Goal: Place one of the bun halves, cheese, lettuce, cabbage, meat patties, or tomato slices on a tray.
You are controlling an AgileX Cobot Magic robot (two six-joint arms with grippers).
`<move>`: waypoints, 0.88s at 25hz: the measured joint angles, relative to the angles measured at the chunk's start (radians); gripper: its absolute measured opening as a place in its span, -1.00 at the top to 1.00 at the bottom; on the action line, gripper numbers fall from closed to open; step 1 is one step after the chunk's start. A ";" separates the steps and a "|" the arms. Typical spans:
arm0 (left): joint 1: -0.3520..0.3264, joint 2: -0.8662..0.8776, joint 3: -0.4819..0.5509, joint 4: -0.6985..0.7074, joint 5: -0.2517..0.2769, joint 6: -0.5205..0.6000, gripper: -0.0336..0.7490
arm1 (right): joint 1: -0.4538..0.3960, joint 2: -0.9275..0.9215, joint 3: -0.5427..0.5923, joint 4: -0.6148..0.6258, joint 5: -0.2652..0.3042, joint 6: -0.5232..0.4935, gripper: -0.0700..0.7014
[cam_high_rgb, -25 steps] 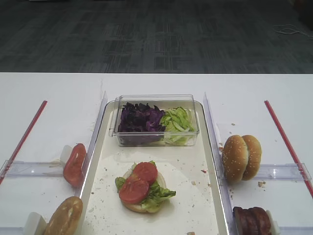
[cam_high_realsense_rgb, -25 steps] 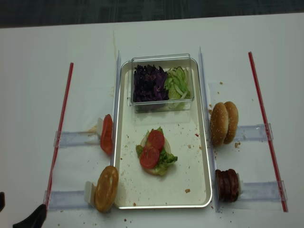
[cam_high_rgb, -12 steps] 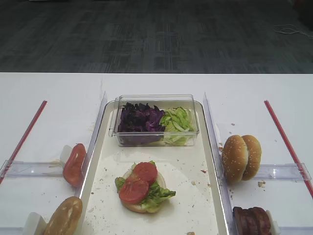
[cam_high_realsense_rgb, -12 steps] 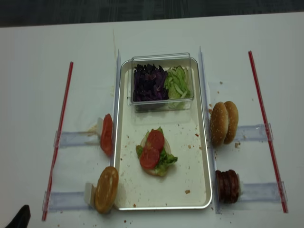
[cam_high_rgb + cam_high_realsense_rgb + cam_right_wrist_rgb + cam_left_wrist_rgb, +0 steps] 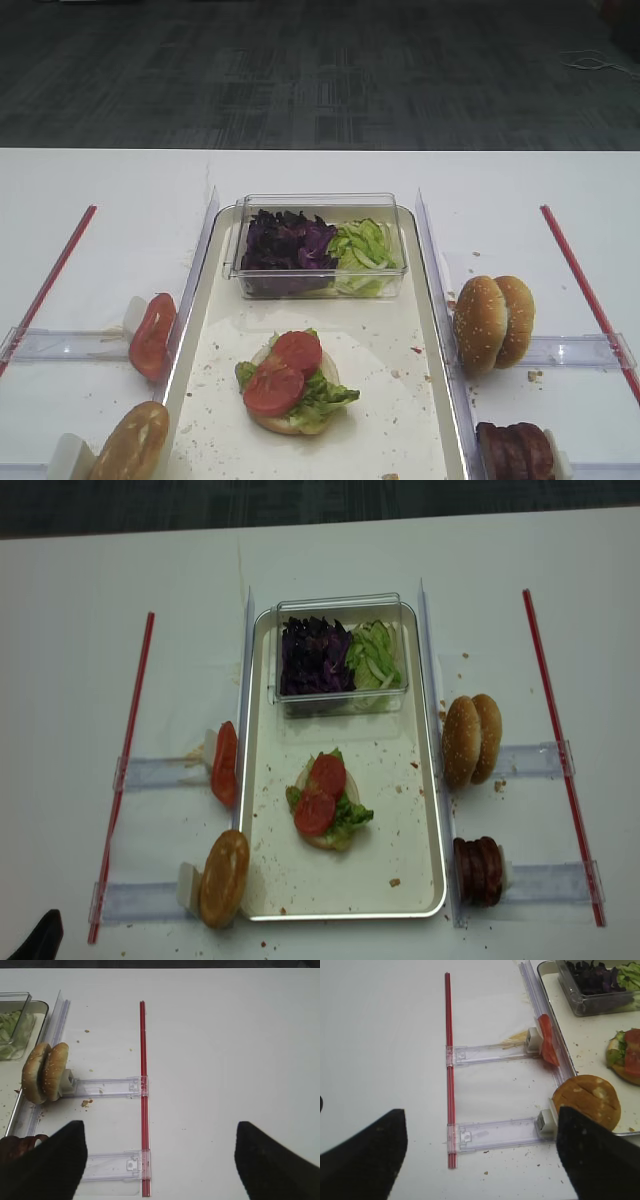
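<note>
Two tomato slices (image 5: 320, 794) beyond open jaws

Left gripper (image 5: 480, 1160) is held high at the worktop's near-left corner, jaws spread wide, nothing between them, dark fingers (image 5: 362, 1157) framing its wrist view. Right gripper (image 5: 160, 1160) hovers over the worktop's right side, fingers (image 5: 275, 1165) parted and empty.
</note>
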 joint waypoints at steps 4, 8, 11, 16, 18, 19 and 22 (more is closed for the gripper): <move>0.000 0.000 0.000 -0.006 0.000 0.000 -0.60 | 0.000 0.000 0.000 0.000 0.000 0.000 -0.82; 0.000 0.000 0.000 -0.006 0.000 0.000 -0.60 | 0.000 0.000 0.000 0.000 0.000 -0.002 -0.82; 0.000 0.000 0.000 -0.006 0.000 0.000 -0.60 | 0.000 0.000 0.000 0.000 0.000 -0.010 -0.82; 0.000 0.000 0.000 -0.006 0.000 0.000 -0.60 | 0.000 0.000 0.000 0.000 0.000 -0.010 -0.82; 0.000 0.000 0.000 -0.006 0.000 0.000 -0.60 | 0.000 0.000 0.000 0.000 0.000 -0.010 -0.82; 0.000 0.000 0.000 -0.006 0.000 0.000 -0.60 | 0.000 0.000 0.000 0.000 0.000 -0.010 -0.82; 0.000 0.000 0.000 -0.006 0.000 0.000 -0.60 | 0.000 0.000 0.000 0.000 0.000 -0.010 -0.82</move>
